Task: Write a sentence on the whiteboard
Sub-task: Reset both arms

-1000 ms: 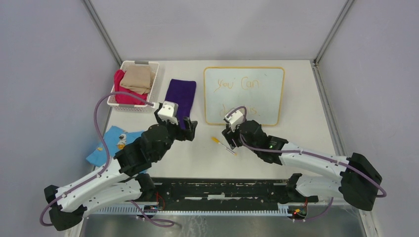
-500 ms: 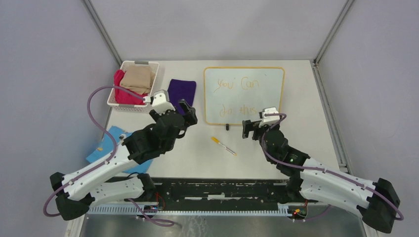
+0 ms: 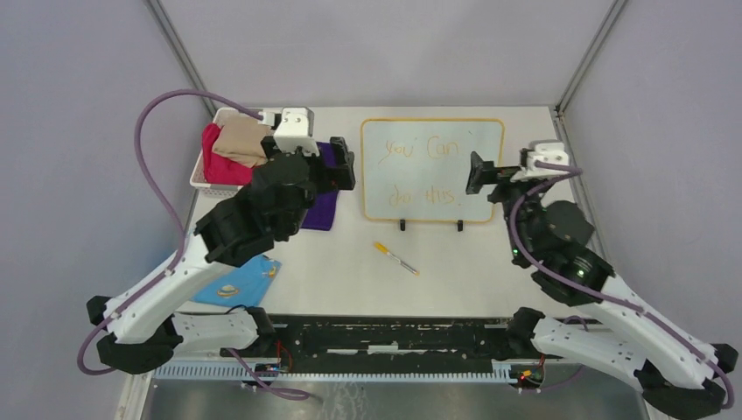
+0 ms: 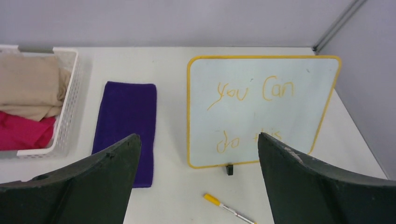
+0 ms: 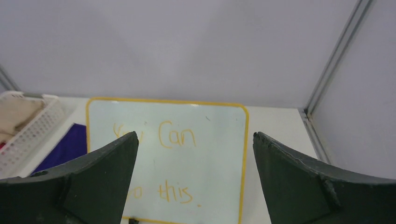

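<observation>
The whiteboard (image 3: 455, 175) (image 4: 289, 116) (image 5: 219, 163), white with a yellow frame, stands on two black feet at the back of the table. The sentence (image 3: 418, 150) (image 4: 254, 91) (image 5: 177, 135) reads "you Can do this" in orange, in two lines. My left gripper (image 3: 337, 168) (image 4: 198, 136) hangs open over the purple cloth, left of the board, holding nothing. By the board's right edge my right gripper (image 3: 484, 174) (image 5: 195, 134) is raised and open, also holding nothing. A yellow-capped marker (image 3: 395, 258) (image 4: 229, 209) lies on the table in front of the board.
A white basket (image 3: 219, 185) (image 4: 67, 116) with pink and beige cloths stands at the back left. A purple cloth (image 3: 322, 210) (image 4: 123, 121) lies between it and the board. A blue cloth (image 3: 241, 282) lies near the left arm. Frame posts rise at the back corners.
Both arms have lifted and drawn away from the marker. The left went back over the purple cloth, the right swung to the board's right edge. Both grippers opened wider. The marker stayed put.
</observation>
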Action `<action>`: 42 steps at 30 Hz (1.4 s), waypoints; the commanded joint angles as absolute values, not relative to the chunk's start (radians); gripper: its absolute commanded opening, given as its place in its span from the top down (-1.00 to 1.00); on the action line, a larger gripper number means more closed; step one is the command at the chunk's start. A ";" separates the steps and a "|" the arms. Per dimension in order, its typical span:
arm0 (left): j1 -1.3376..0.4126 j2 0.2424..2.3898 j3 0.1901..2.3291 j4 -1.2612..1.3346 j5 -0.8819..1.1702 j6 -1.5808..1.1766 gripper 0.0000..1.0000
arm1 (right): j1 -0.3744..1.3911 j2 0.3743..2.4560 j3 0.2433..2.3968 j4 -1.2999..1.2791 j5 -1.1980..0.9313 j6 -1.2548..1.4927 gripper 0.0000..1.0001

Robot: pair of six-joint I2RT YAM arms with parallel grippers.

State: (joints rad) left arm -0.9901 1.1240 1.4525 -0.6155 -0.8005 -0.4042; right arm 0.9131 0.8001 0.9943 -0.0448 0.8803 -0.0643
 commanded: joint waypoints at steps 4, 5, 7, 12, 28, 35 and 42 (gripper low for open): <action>-0.991 0.921 1.411 -0.340 -0.660 -0.096 -0.99 | 0.910 0.653 1.040 0.071 0.642 -0.197 -0.96; -0.991 0.913 1.416 -0.335 -0.672 -0.093 -0.99 | 0.910 0.636 1.016 0.094 0.645 -0.199 -0.96; -0.991 0.905 1.435 -0.338 -0.707 -0.097 -0.99 | 0.910 0.599 0.957 0.136 0.673 -0.197 -0.96; -0.990 0.867 1.432 -0.329 -0.746 -0.132 -0.99 | 0.910 0.526 0.824 0.199 0.720 -0.166 -0.96; -0.991 0.811 1.266 -0.318 -0.726 -0.190 -0.99 | 0.909 0.497 0.825 0.038 0.892 -0.002 -0.96; -0.991 0.798 1.243 -0.315 -0.717 -0.198 -0.99 | 0.909 0.523 0.825 -0.018 0.862 0.036 -0.96; -0.991 0.764 1.207 -0.300 -0.733 -0.204 -0.99 | 0.910 0.563 0.800 -0.017 0.863 0.042 -0.96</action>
State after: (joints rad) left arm -0.9897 0.7826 1.2171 -0.3450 -0.7238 -0.1799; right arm 0.9112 0.5407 0.8127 -0.0250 0.8452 0.0219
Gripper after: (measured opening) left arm 0.994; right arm 0.979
